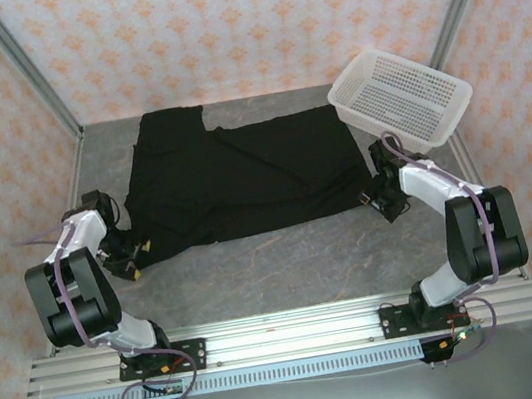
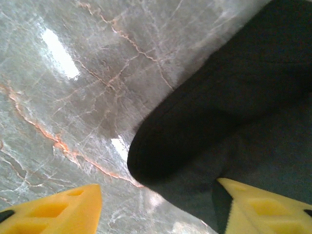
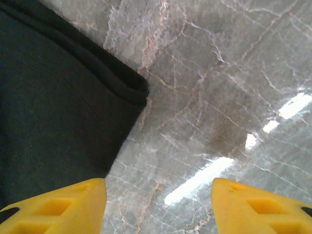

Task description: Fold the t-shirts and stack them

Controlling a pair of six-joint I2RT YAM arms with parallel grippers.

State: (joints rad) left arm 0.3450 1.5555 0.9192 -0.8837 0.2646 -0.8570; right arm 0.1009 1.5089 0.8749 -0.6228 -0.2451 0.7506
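A black t-shirt (image 1: 242,178) lies spread flat on the grey marbled table (image 1: 287,267). The left end effector (image 1: 125,254) sits low at the shirt's near-left corner. Its yellow fingers (image 2: 58,209) are apart, with a rounded fold of cloth between them, unclamped. The right end effector (image 1: 380,200) is at the near-right corner, fingers apart over bare table, with the hem corner just beside one finger. A white perforated basket (image 1: 402,97) stands at the far right.

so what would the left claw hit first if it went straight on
probably the folded edge of the black t-shirt, lying just ahead of the left claw on the table; depth is unclear
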